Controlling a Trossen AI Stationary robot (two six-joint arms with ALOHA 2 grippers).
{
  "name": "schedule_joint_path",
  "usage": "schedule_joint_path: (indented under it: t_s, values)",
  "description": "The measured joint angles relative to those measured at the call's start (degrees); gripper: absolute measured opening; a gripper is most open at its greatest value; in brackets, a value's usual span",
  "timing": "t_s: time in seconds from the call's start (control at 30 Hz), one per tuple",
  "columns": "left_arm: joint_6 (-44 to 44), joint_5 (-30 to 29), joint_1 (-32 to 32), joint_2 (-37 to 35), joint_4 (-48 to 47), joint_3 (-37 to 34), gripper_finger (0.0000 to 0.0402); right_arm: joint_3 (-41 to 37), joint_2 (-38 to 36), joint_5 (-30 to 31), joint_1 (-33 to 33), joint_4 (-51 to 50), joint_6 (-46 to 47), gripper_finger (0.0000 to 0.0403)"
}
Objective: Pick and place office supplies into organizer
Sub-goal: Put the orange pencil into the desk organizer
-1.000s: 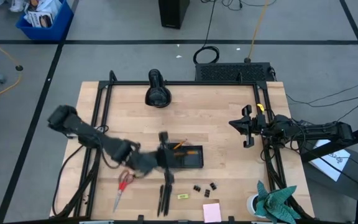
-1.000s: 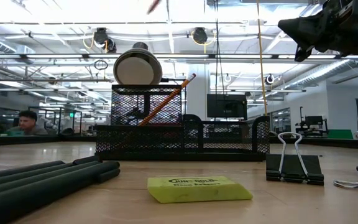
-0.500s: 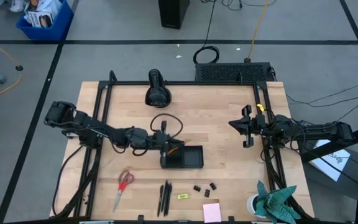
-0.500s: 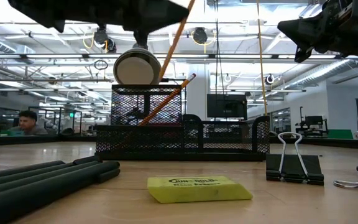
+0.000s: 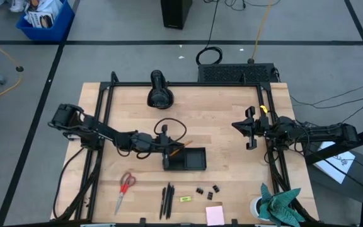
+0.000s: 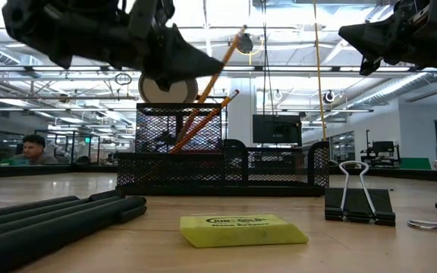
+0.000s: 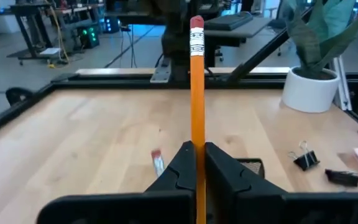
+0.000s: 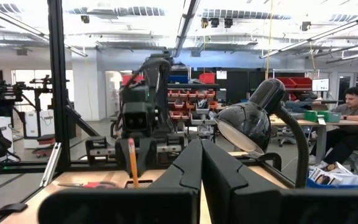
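The left gripper (image 5: 164, 142) hangs over the left end of the black mesh organizer (image 5: 185, 159) at the middle of the table (image 5: 219, 123), its jaws closed on an orange pencil (image 7: 196, 99) held by the upper shaft, eraser end up. In the low view the held pencil slants down into the organizer's tall left compartment, beside a second orange pencil (image 6: 203, 121) already leaning there.

The right gripper (image 5: 249, 128) waits at the right edge of the table, well apart from the organizer, its jaws pressed together and empty.

On the near part of the table lie the red-handled scissors (image 5: 124, 189) at left, the black pens (image 5: 166, 200) beside them, a yellow eraser (image 5: 185, 198), three black binder clips (image 5: 207, 189) and a pink sticky-note pad (image 5: 215, 215) at the near edge. A black desk lamp (image 5: 159, 90) stands at the far side, and a potted plant (image 5: 276, 205) at the near right corner.
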Motion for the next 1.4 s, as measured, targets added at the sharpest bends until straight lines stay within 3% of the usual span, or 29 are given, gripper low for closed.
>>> schedule_joint_path:
  t_s: [0.2,0.5,0.77,1.03,1.4]
  values:
    - [-3.94,-0.23,0.3,2.58,1.43,-0.57,0.001,-0.01,0.29,0.03,0.0,0.02,-0.08,0.0]
    - [-6.33,-2.6,0.12,2.68,-3.07,-0.59,0.002,-0.01,0.29,0.04,0.0,0.04,-1.29,0.0]
    - [-9.61,-3.19,0.14,2.6,-6.51,-0.52,0.0005,0.0,0.29,0.04,0.0,0.03,-1.29,0.0]
    - [-12.44,-4.06,0.19,2.42,-10.31,-0.35,0.0023,-0.01,0.29,0.04,0.0,0.04,-1.29,0.0]
    - [-9.85,-0.59,-0.93,2.55,-8.75,-0.27,0.003,-0.01,0.29,0.04,0.0,0.02,-1.11,0.0]
